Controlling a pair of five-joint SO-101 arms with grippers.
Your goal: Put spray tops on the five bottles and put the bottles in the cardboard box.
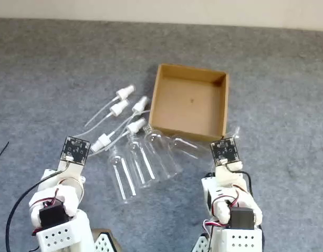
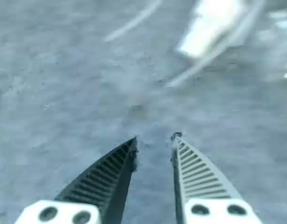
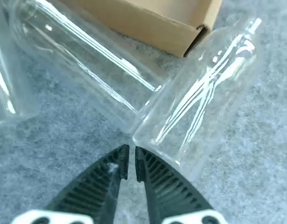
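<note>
Several clear bottles without tops lie on their sides on the grey carpet in front of the cardboard box (image 1: 191,105), among them one (image 1: 121,176) on the left and one (image 1: 185,146) by the box wall. Several white spray tops (image 1: 119,107) with thin tubes lie left of the box. My left gripper (image 2: 155,140) hovers open over bare carpet, with a blurred spray top (image 2: 208,28) ahead of it. My right gripper (image 3: 131,151) is shut and holds nothing; its tips sit just short of a bottle (image 3: 204,93) that lies by the box corner (image 3: 148,18).
Both arm bases stand at the near edge, the left arm (image 1: 75,149) and the right arm (image 1: 225,150). The box is open at the top. Grey carpet spreads to the far left and far right. A second bottle (image 3: 87,60) lies along the box wall.
</note>
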